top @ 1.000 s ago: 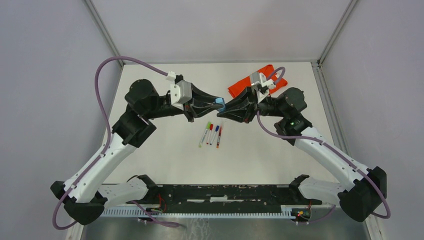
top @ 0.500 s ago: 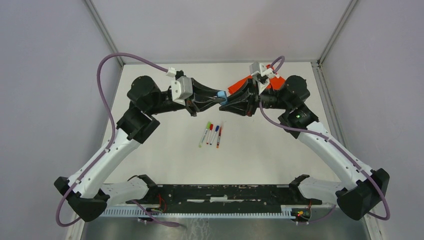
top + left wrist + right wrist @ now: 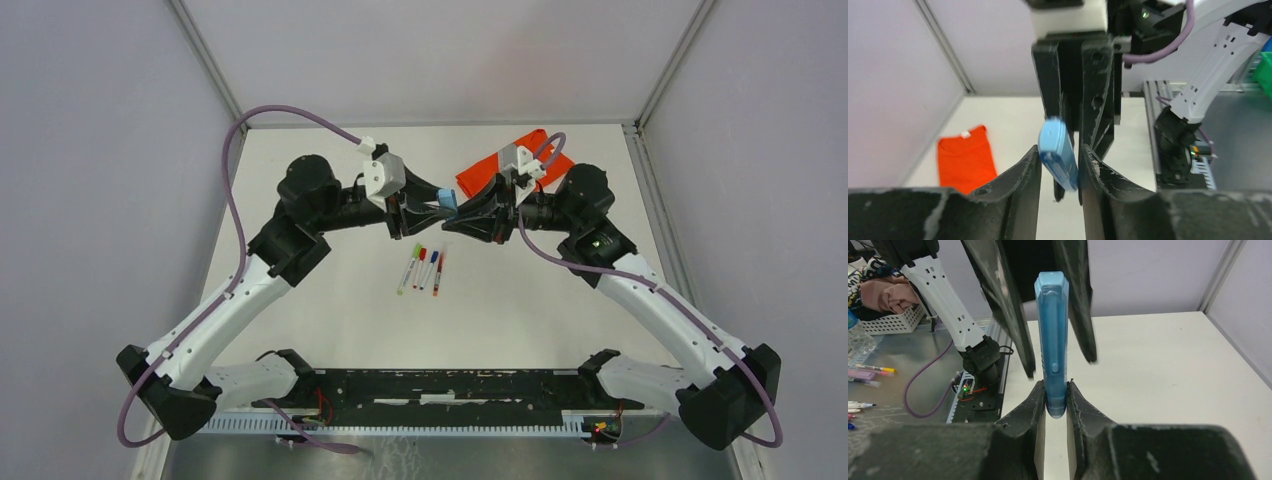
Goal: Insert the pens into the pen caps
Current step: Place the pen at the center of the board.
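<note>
Here right claw [image 3: 1054,392] clamps light-blue pen [image 3: 1052,330], left claw [image 3: 1060,152] loose around it, markers [image 3: 423,268] below.

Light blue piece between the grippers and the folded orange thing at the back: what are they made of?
Light blue piece: likely moulded plastic, smooth with a soft sheen, a clip ridge moulded along it. Orange thing: fabric, matte and limp, with a neckline and a white label; probably a knit shirt.

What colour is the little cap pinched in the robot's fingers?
The cap is light blue; the right wrist view shows it best.
</note>
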Motion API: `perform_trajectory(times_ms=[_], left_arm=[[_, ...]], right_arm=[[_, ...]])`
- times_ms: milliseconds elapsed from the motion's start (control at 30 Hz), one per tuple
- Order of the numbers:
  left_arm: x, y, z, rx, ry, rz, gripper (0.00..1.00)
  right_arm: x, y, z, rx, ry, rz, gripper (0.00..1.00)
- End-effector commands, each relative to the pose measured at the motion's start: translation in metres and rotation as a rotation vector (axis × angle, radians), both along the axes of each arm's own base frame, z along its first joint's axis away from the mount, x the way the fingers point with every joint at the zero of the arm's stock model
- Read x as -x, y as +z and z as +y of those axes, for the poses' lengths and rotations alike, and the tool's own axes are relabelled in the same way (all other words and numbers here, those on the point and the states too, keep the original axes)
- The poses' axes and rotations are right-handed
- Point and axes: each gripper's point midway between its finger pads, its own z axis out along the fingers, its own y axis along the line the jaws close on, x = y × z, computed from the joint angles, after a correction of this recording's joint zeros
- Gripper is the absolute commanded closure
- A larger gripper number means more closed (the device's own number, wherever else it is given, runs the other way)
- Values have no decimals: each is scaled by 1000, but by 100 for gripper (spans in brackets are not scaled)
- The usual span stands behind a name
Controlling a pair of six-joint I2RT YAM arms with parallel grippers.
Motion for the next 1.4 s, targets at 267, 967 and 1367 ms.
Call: perform_trajectory(times_ms=[267,967,1367], left_arm=[[-21,11,14,70,202,107,25],[-123,-111,86,-123,870,279,6],[-127,-129,101,-149,953,283,2]], right_arm=[[-21,-49,-28,62,-287,-13,100],[-31,-241,-40,116,-628,863,100],[-29,-297,-29,160,-740,1083,96]])
